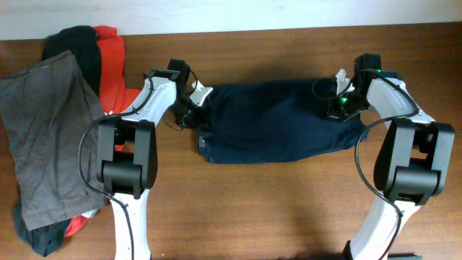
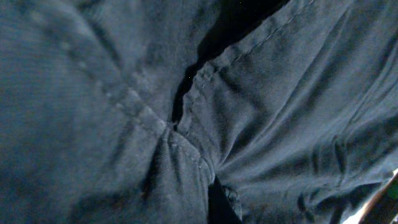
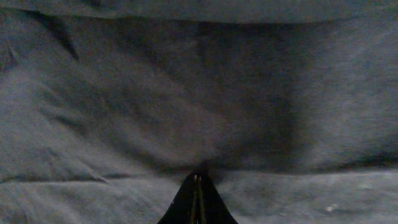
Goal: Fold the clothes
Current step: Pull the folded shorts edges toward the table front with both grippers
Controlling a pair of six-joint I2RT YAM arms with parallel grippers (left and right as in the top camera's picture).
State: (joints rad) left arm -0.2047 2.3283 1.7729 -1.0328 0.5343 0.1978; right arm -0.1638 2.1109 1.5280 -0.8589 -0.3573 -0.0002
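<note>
The dark navy-blue shorts [image 1: 274, 119] lie spread sideways in the middle of the table, in a rough rectangle. My left gripper [image 1: 193, 112] is at their left edge. In the left wrist view the navy fabric [image 2: 280, 112] fills the frame, and the dark finger tips [image 2: 221, 208] look pinched together in a fold. My right gripper [image 1: 338, 108] is at the shorts' right edge. In the right wrist view its fingers [image 3: 197, 186] are pressed together with fabric [image 3: 186, 93] bunched at the tip.
Other clothes are piled at the far left: grey shorts [image 1: 43, 137], a red-orange top [image 1: 112, 65] and a black garment [image 1: 76, 43]. Bare wooden table [image 1: 274, 209] lies in front of the navy shorts.
</note>
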